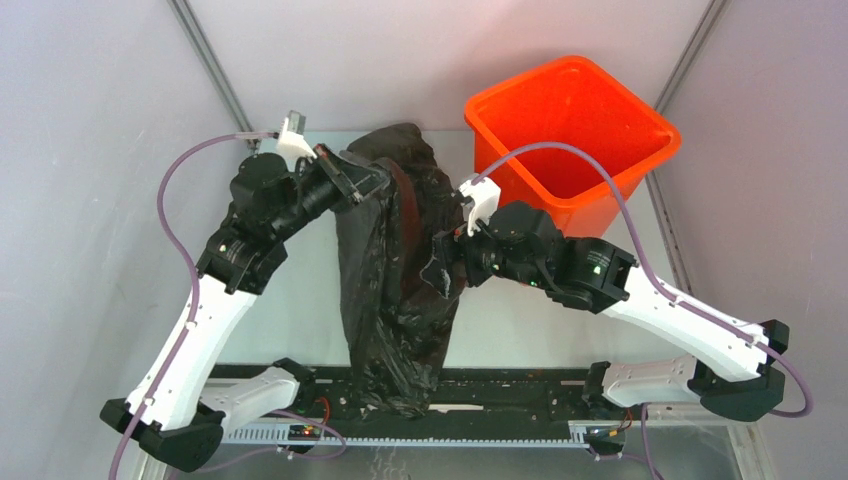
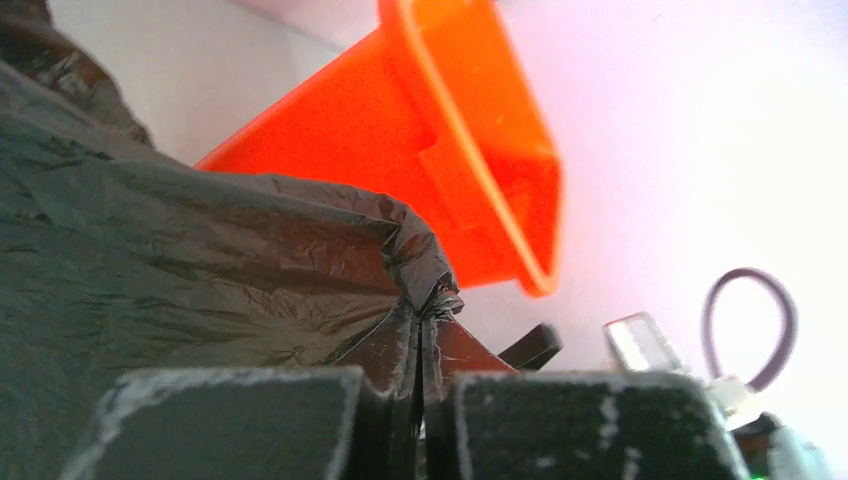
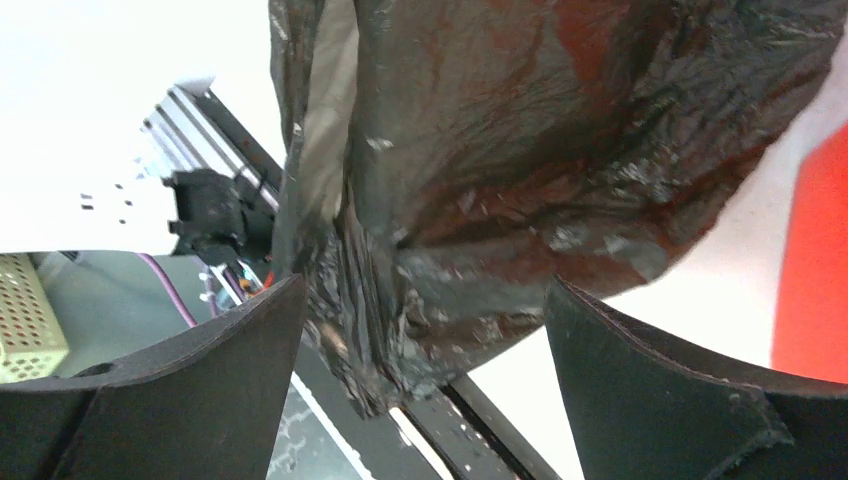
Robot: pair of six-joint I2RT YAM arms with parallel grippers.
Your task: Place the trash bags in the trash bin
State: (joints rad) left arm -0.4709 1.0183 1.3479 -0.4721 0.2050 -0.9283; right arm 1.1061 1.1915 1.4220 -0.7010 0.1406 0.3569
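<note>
At the table's [image 1: 540, 325] far right corner we see the trash bin [image 1: 640, 175], smooth bright orange plastic, rectangular with rounded corners and a lipped rim. Just left of it hangs the trash bag [image 1: 395, 270], thin glossy black film, deeply wrinkled, draping down to the table's near edge. We find the left pincer [image 2: 418, 385] raised and clamped tight on a bunched fold of the film. The right arm bends inward from the right, its pincer [image 3: 425, 290] spread wide around the bag's side, gripping nothing.
</note>
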